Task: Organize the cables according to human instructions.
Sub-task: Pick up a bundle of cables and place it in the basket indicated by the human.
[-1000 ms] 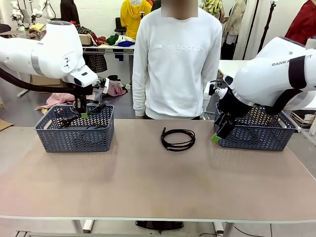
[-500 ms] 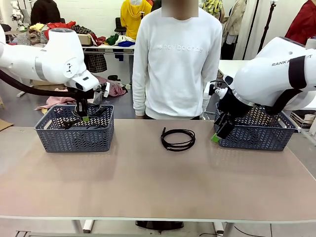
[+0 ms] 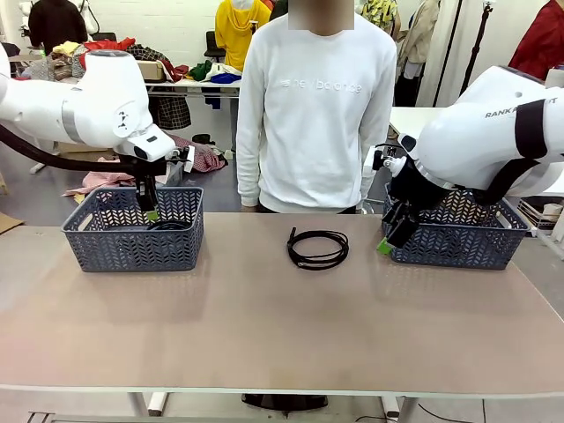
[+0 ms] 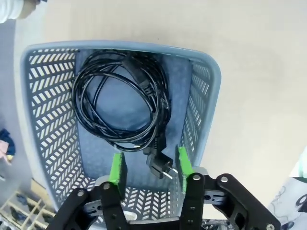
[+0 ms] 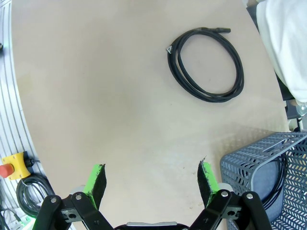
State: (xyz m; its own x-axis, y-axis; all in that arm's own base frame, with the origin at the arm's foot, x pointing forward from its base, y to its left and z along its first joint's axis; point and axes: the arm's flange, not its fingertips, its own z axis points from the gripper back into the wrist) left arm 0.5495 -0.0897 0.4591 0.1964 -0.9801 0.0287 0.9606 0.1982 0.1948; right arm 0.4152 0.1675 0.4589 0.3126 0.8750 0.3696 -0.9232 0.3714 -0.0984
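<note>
Tan table point(image 3: 264, 335), black cable coil point(image 3: 318, 263) midway; left claw point(image 4: 150, 154), right claw point(image 5: 151, 166) agape, empty.

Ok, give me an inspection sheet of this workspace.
Surface: beige table, no spills seen.
Job's things: one coiled cable lies loose mid-table; a plugged cable lies in the left basket; a cord shows inside the right basket.
Clutter: nothing seen.
Grippers: left pincer open above the left basket, holding nothing; right pincer open, empty, near the right basket's corner.
Cables: a dark coiled lead beside a yellow box beyond the table edge.
Surroundings: person in a white sweater at the far side; clothing behind.
</note>
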